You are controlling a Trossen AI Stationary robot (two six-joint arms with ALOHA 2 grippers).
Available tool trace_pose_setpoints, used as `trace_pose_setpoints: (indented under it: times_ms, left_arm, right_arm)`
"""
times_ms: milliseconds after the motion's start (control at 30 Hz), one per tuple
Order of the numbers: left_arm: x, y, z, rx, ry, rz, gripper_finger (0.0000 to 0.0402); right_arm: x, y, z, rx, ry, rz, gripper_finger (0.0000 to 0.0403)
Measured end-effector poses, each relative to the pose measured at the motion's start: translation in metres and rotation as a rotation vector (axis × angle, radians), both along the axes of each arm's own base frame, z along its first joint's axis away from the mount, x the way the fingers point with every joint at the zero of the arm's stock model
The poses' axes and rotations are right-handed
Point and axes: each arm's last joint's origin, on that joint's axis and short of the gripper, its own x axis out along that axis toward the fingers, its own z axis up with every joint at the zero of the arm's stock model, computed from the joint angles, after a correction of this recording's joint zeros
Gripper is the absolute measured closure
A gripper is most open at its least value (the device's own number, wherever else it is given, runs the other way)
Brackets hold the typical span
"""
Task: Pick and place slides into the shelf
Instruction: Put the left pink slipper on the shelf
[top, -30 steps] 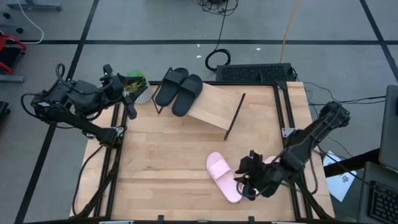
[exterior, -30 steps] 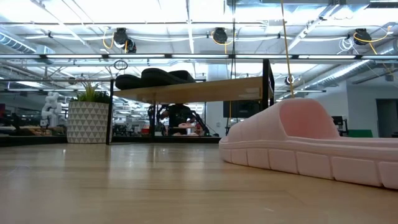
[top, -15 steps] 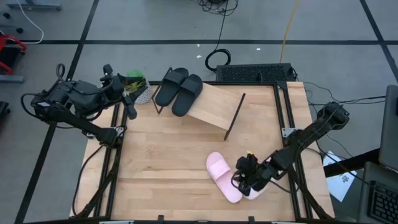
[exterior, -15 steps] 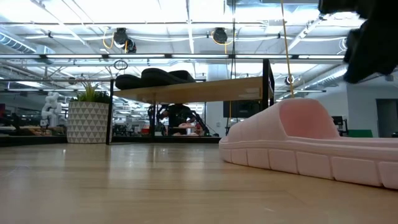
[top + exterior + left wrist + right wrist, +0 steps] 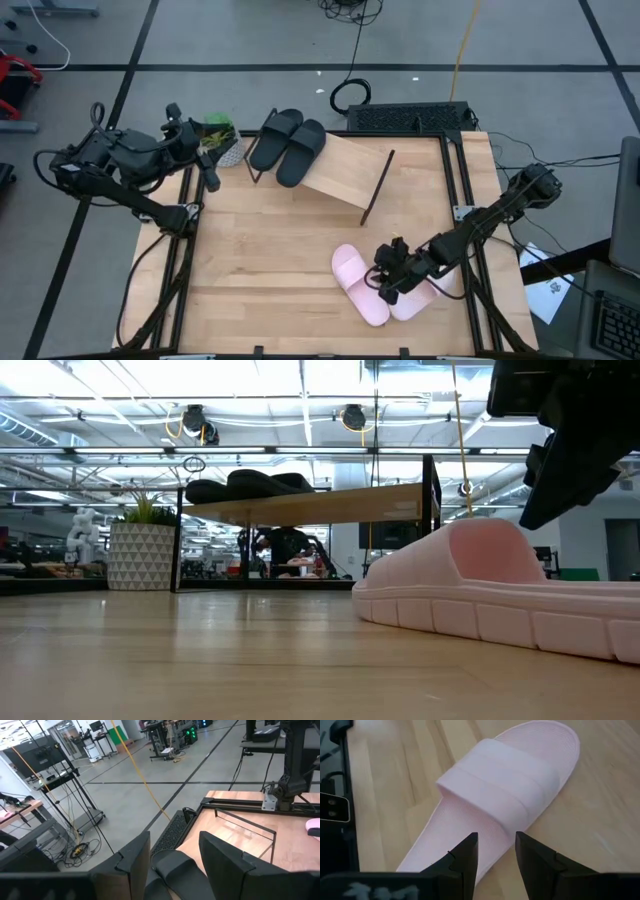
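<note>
Both arms are showing a matte black finish, built from slim tubular links joined by bulkier rounded joint housings. The left arm is carrying thin black cables looping off its rear housing. The right arm is presenting a long slender forearm link. Each gripper is ending in two flat, dark, angular fingers with squared edges and chamfered tips.

Two matte black open-toe slides side by side on one slanted light-wood shelf with a thin black frame. Two pale pink wide-strap slides on one large wooden tabletop. One green potted plant in a patterned white pot. Two dark robot arms.
</note>
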Motion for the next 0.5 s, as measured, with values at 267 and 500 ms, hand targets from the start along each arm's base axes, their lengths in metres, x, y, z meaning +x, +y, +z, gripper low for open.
trace_pose_setpoints:
  times_ms: [267,500]
  left_arm:
    - [-0.0001,0.0000,-0.0004,0.021,0.019,-0.005,0.0227]
    - [0.0000,0.0000,-0.0005,0.021,0.019,-0.005,0.0227]
  right_arm:
    - [0.0000,0.0000,-0.0001,0.004,0.001,0.000,0.0282]
    - [0.0040,-0.0015,0.0014,0.061,-0.003,-0.001,0.0282]
